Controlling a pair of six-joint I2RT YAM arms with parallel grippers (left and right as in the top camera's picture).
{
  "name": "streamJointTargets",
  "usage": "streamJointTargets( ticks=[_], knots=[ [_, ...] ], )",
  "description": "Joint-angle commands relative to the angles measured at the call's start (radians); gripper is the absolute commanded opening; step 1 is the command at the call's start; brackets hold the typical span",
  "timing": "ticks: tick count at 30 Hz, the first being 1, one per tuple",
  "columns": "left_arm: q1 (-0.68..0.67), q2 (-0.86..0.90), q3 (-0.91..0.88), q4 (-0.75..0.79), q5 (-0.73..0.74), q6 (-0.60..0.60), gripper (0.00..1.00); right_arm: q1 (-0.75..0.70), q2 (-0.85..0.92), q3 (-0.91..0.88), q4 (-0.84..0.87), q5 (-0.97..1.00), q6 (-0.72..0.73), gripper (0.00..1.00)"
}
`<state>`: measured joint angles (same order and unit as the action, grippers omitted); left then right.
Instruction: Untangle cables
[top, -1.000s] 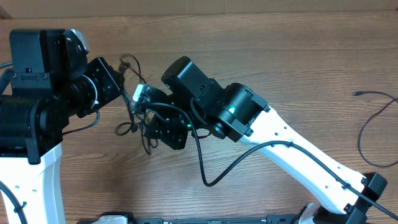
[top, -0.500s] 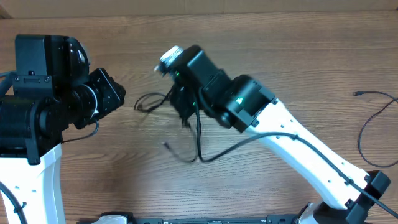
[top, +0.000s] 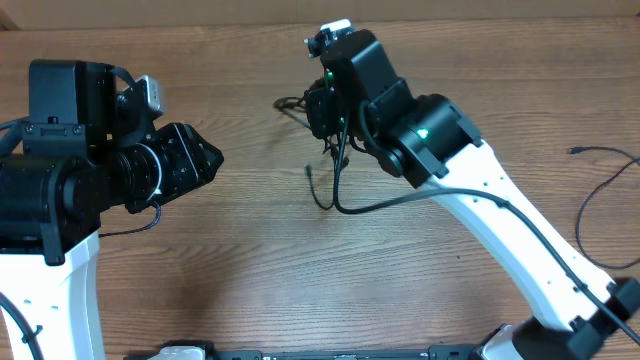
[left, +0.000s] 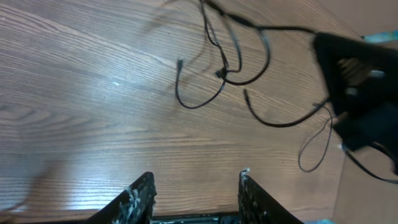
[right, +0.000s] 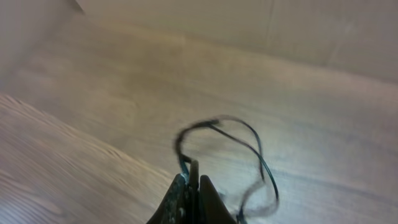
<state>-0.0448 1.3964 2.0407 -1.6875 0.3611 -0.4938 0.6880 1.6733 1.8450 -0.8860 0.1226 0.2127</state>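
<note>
Wood-grain desk (top: 250, 290), seen from above. The right arm (top: 480, 180) reached from the near right corner to the far middle of the desk. The left arm (top: 60, 190) stood at the left side.

The right claw (right: 192, 186) was pressed together, pinching the cables (top: 290, 103). Their loops spread just to its left, while one strand trailed toward the near edge and ended in a plug tip (top: 309, 171). The left claw (left: 194, 193) was spread and held nothing.

The knot lay ahead of the left claw, toward the far right and well apart from it. The trailing strand, its long axis running far to near, was judged the closer part for the free left arm. A stray cable (top: 588, 200) lay at the right edge.
</note>
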Motion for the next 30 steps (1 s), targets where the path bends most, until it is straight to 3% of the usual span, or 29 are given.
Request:
streamJointTargets(
  ticks=[1, 7, 17, 25, 30],
  knots=[
    [0.005, -0.016, -0.021, -0.002, 0.012, 0.023, 0.45, 0.000, -0.140, 0.010, 0.041, 0.004, -0.002, 0.04],
    [0.005, -0.016, -0.119, 0.003, -0.065, 0.027, 0.47, 0.000, -0.258, 0.010, 0.049, -0.033, 0.024, 0.04],
    [0.004, -0.009, -0.260, 0.076, 0.005, 0.031, 0.52, 0.000, -0.381, 0.010, 0.076, -0.233, 0.076, 0.04],
    [0.004, -0.009, -0.272, 0.081, 0.005, 0.113, 0.53, 0.000, -0.411, 0.010, 0.122, -0.267, 0.085, 0.04],
    [0.004, -0.009, -0.275, 0.127, -0.005, 0.175, 0.61, 0.000, -0.415, 0.010, 0.140, -0.357, 0.127, 0.04]
  ],
)
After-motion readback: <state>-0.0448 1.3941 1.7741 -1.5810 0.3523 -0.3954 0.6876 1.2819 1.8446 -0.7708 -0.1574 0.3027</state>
